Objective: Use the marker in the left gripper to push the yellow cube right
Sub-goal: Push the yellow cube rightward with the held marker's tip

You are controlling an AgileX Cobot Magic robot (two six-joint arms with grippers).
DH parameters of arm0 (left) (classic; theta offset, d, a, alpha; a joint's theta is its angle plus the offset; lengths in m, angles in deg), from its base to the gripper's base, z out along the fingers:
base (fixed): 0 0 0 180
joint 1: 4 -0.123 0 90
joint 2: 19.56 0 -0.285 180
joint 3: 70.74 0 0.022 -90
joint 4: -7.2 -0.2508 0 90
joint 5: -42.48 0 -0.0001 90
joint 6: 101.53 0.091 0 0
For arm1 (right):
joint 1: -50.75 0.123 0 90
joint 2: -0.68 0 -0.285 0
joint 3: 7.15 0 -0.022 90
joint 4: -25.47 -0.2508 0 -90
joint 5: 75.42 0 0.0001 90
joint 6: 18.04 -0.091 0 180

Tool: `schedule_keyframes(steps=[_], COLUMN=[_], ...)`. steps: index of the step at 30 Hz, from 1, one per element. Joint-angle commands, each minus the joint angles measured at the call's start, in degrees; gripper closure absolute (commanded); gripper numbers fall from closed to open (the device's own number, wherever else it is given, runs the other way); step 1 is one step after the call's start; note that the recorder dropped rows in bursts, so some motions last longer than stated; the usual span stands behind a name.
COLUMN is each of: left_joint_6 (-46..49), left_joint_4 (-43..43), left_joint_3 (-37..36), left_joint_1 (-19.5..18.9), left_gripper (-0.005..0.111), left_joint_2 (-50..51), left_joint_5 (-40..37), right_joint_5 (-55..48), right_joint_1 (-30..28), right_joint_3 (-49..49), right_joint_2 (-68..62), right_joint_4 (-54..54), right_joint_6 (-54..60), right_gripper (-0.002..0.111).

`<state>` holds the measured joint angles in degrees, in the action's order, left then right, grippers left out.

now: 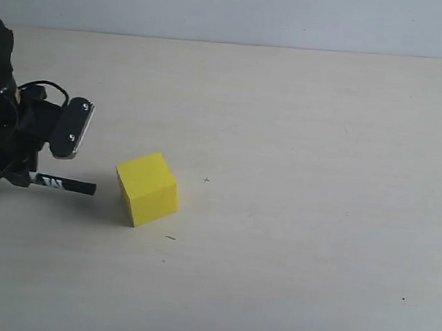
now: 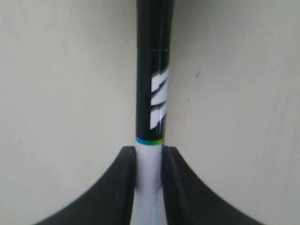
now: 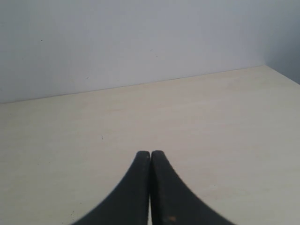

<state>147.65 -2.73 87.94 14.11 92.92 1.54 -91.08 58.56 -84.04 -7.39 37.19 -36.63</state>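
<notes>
The yellow cube [image 1: 148,188] rests on the pale table, left of centre in the exterior view. My left gripper [image 1: 22,175] is at the far left, low over the table and shut on the marker [image 1: 63,184]. The marker lies level with its black end pointing right at the cube, a small gap short of the cube's left face. In the left wrist view the fingers [image 2: 123,180] of my left gripper [image 2: 149,154] clamp the white barrel, and the black half of the marker [image 2: 153,79] with its white label runs out ahead. The cube does not show there. My right gripper [image 3: 150,155] is shut with nothing in it.
The pale wooden table [image 1: 322,185] stretches right of the cube, with a few tiny dark specks [image 1: 206,180]. A grey wall [image 1: 239,8] runs along the far edge. The right wrist view shows only table and the wall [image 3: 140,42].
</notes>
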Motion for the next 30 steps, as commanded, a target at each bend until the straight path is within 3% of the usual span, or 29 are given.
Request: schedule_keyframes(steps=[1,6,14,24,30], left_joint_6=[-3.9,-3.3,-3.9,-10.5,-9.0], left_joint_4=[-1.4,3.4,4.6,0.0,2.9], left_joint_3=[0.1,0.1,1.2,2.5,2.7], left_joint_1=[-2.2,-0.8,9.3,5.1,6.9], left_gripper=[0.107,0.107,0.107,0.107,0.107], left_joint_2=[0.0,0.0,0.0,0.0,0.0], left_joint_5=[-1.3,-0.6,3.7,-2.9,-2.0], right_joint_5=[0.2,0.2,0.2,0.2,0.2], right_joint_1=[-0.2,-0.2,-0.2,-0.2,-0.2], right_joint_3=[-0.3,-0.3,-0.3,-0.3,-0.3], right_joint_2=[0.3,0.3,0.3,0.3,0.3], right_joint_4=[0.4,0.4,0.4,0.4,0.4], right_joint_6=[0.4,0.4,0.4,0.4,0.4], right_gripper=[0.108,0.108,0.108,0.108,0.108])
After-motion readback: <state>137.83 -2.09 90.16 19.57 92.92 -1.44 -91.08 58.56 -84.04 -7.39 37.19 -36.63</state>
